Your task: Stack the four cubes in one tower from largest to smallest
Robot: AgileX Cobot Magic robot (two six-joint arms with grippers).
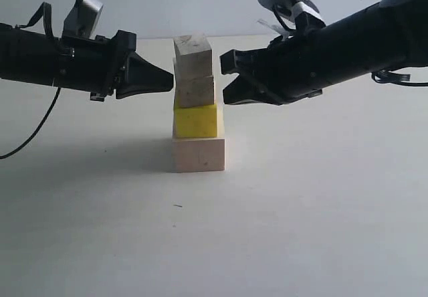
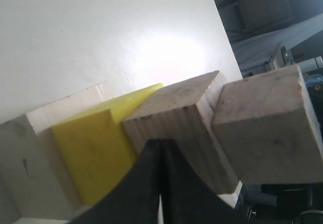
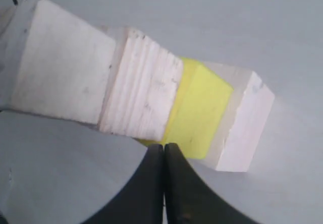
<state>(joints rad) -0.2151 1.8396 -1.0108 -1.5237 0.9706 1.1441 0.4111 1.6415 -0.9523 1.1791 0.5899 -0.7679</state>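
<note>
Tower: four cubes in one upright column at the middle of the white bench.
Order, from the base: large pale bare-wood cube, bright yellow cube, small greyish-faced wooden cube, top pale wooden cube, which sits slightly twisted on the one below.
Left pincer: jaws together, empty, and level with the greyish-faced cube. Its tip is just beside that cube's left face; contact cannot be told.
Right pincer: jaws together, empty, at the same height and near the opposite face.
Key relation: the tower's long axis is vertical and both arms slant downward, so it stands between the two tips. The left is nearer.
Judgement: stacking looks complete. Any sideways push risks toppling the upper cubes.
</note>
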